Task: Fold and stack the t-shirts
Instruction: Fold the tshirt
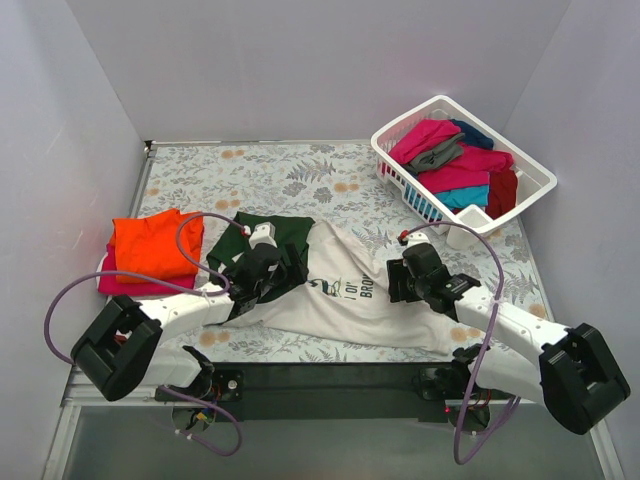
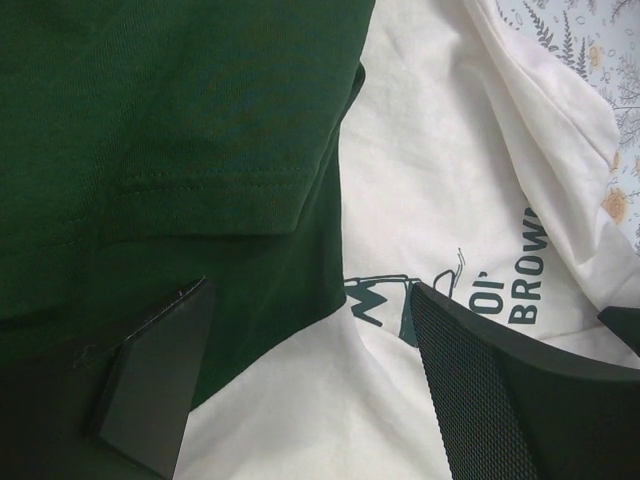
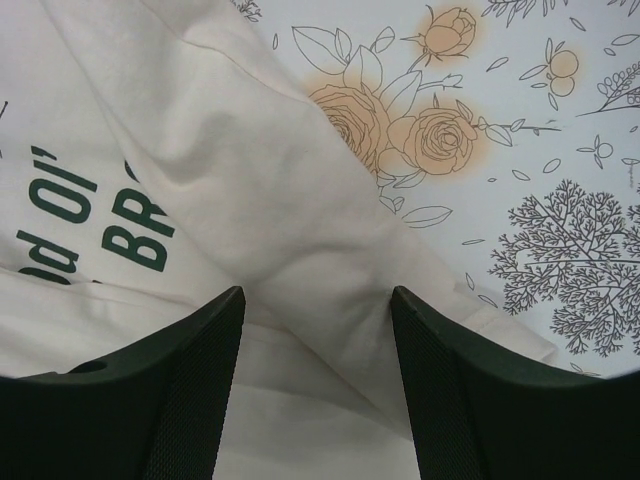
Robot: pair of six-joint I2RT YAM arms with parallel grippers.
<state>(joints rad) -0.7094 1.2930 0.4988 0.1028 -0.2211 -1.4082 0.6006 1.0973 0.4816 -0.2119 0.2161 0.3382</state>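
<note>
At the near edge of the floral-covered table (image 1: 290, 170), the left arm (image 1: 180, 305) and right arm (image 1: 510, 325) reach forward, low over a cream-white t-shirt with dark green sleeves (image 1: 345, 290) spread flat at mid-table. The left arm's jaws stand spread over a green sleeve beside the printed chest. The right arm's jaws stand spread astride a raised fold at the shirt's right edge. Further back on the left, an orange t-shirt (image 1: 150, 245) lies folded on a magenta t-shirt (image 1: 125, 283). At the far right corner, a white slatted basket (image 1: 535, 180) holds crumpled shirts (image 1: 455, 165) in magenta, grey, teal, dark red and navy.
</note>
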